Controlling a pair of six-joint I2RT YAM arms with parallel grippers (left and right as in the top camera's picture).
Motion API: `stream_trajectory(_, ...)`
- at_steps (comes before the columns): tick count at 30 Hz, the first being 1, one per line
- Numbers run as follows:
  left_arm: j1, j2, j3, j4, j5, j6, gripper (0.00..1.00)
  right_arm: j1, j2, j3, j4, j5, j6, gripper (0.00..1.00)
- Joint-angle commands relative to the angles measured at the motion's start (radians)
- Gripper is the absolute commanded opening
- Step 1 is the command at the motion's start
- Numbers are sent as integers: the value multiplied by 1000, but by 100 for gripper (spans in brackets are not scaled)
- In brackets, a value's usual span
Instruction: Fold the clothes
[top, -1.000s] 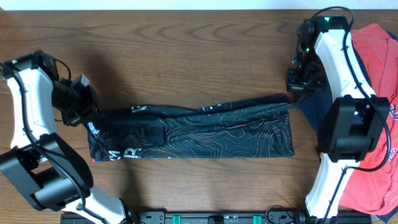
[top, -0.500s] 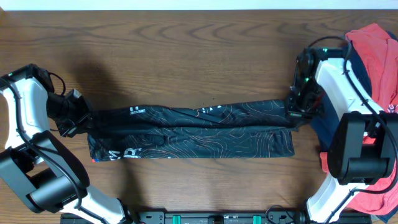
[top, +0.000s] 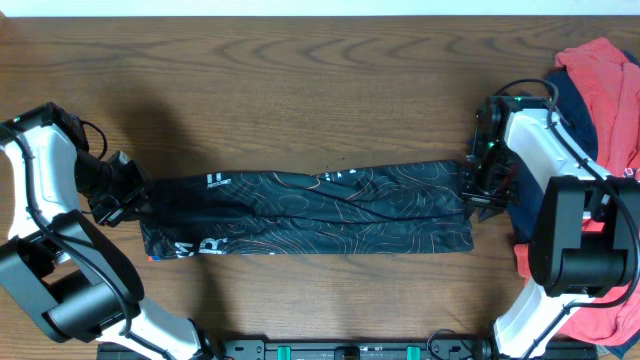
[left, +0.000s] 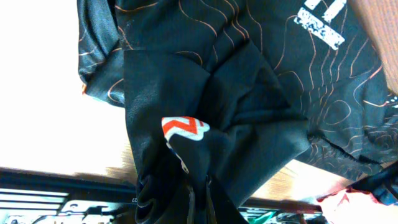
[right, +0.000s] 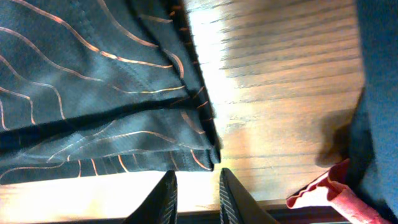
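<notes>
My left gripper (top: 122, 196) is squeezed tight on the left end of the black shirt (top: 310, 210). The shirt lies in a long folded strip across the table (top: 300, 80). My right gripper (top: 472, 190) sits a little open at the shirt's right end, with nothing in it. The red and blue clothes (top: 600, 70) are piled at the far right.

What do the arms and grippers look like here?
The left arm and right arm have white shells, black joints and looping black cables. Green lights glow on the right arm. The left gripper and right gripper are black with slim fingers.
</notes>
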Motion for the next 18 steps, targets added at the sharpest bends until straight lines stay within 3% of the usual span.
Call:
stream_trajectory(1,-1,2,-3,-3,-24,-11,6,-27,-19,-3,2,17,6,24)
stream_trajectory(9,-35,2,-3,16,-20,-9,6,-22,-19,-5,45,-94,-101,23)
stream_trajectory(13,-135,-5,-3,58,41,81,6,1,-19,-7,72,-104,-104,24)
stream_trajectory(18,-320,-9,-3,95,-5,148,8,26,-19,-7,97,-106,-108,29)
